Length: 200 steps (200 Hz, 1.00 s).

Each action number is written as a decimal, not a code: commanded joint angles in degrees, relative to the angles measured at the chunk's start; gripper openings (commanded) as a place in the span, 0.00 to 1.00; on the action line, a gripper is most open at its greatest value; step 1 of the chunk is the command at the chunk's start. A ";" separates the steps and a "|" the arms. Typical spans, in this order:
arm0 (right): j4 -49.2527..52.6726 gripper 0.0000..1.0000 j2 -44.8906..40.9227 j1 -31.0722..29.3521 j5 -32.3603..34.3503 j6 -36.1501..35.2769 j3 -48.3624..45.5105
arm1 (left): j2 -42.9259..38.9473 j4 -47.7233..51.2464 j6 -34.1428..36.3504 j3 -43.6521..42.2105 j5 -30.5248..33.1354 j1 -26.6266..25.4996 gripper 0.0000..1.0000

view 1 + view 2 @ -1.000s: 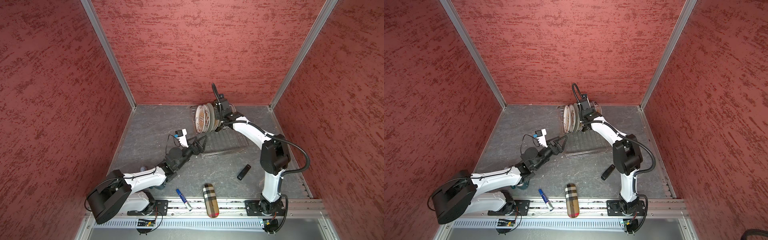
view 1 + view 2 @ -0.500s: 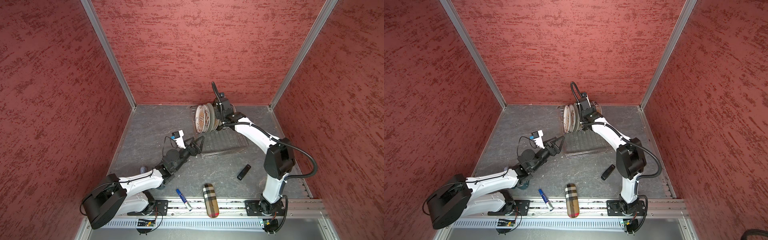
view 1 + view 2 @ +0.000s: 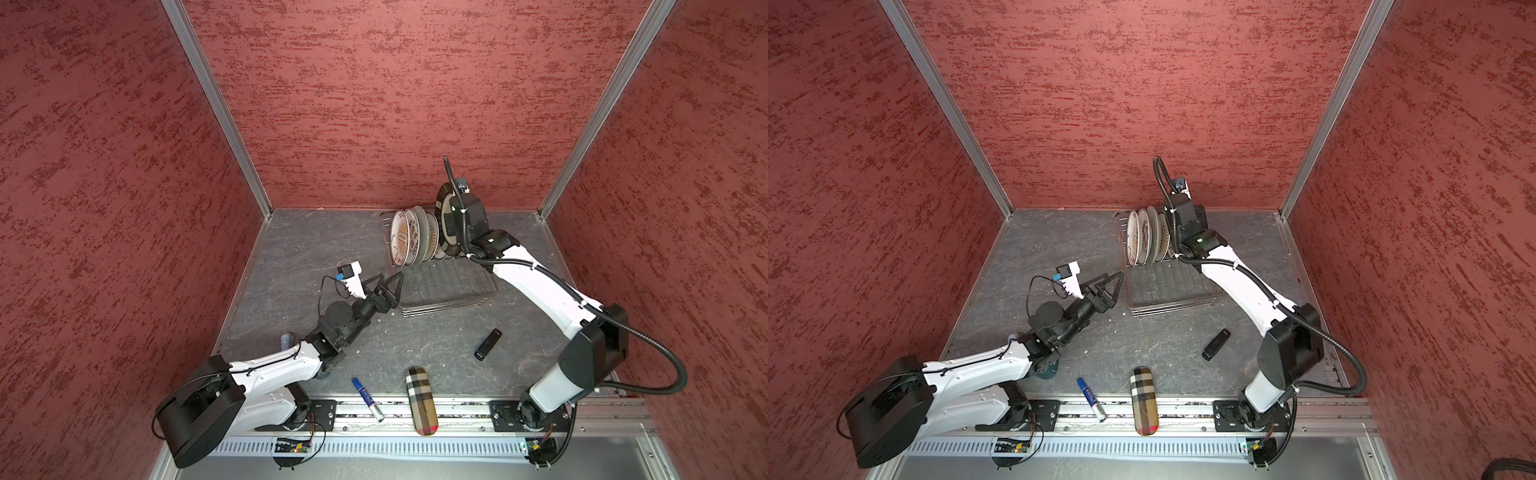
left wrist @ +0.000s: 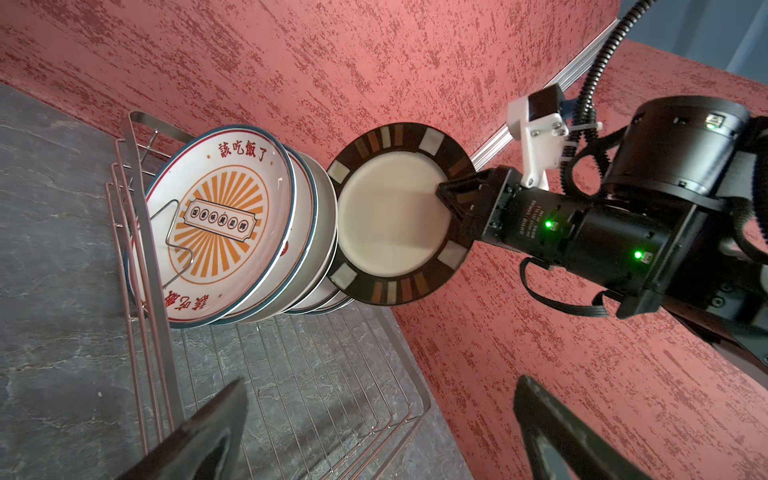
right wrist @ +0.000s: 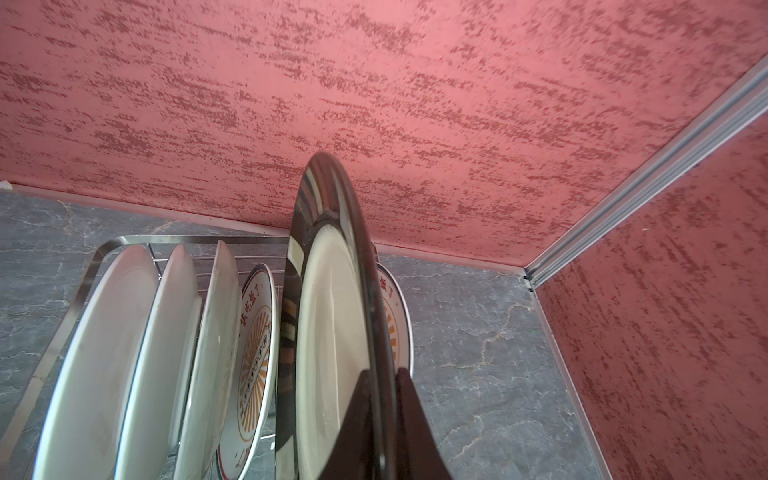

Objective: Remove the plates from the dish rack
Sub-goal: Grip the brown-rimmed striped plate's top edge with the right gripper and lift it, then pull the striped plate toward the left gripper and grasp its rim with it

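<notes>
One dark-rimmed plate [image 4: 390,224] upright; right hand [image 4: 449,203] pinching rim.

White link shells and black joint housings make up both arms. The right arm [image 3: 536,286] carries a black corrugated conduit [image 4: 602,62], with green lights [image 4: 548,224] on its black wrist. The left hand [image 3: 392,275] has black triangular fingers [image 4: 199,440] beside a white camera bracket [image 3: 352,280]
</notes>
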<state>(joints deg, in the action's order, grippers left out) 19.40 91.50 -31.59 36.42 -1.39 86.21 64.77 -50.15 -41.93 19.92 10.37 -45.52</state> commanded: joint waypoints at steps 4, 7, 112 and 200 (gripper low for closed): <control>-11.60 0.00 -7.94 -1.62 4.20 -1.01 -1.98 | -1.62 -0.65 0.86 -1.24 -0.09 0.34 0.99; -11.85 0.01 -9.63 -1.63 4.18 -1.03 -2.46 | -1.73 -0.58 0.83 -1.28 0.04 0.36 0.99; -28.40 0.00 -36.99 0.74 -13.13 9.34 -29.76 | -5.62 0.16 0.55 -2.33 -3.89 0.34 0.99; -50.12 0.00 -51.20 1.89 -36.44 35.34 -54.57 | -8.35 0.21 0.59 -5.03 -7.16 -0.19 0.99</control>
<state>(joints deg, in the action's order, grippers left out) -8.43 43.31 -29.78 8.10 22.02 34.28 57.12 -49.98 -41.98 15.49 4.51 -45.45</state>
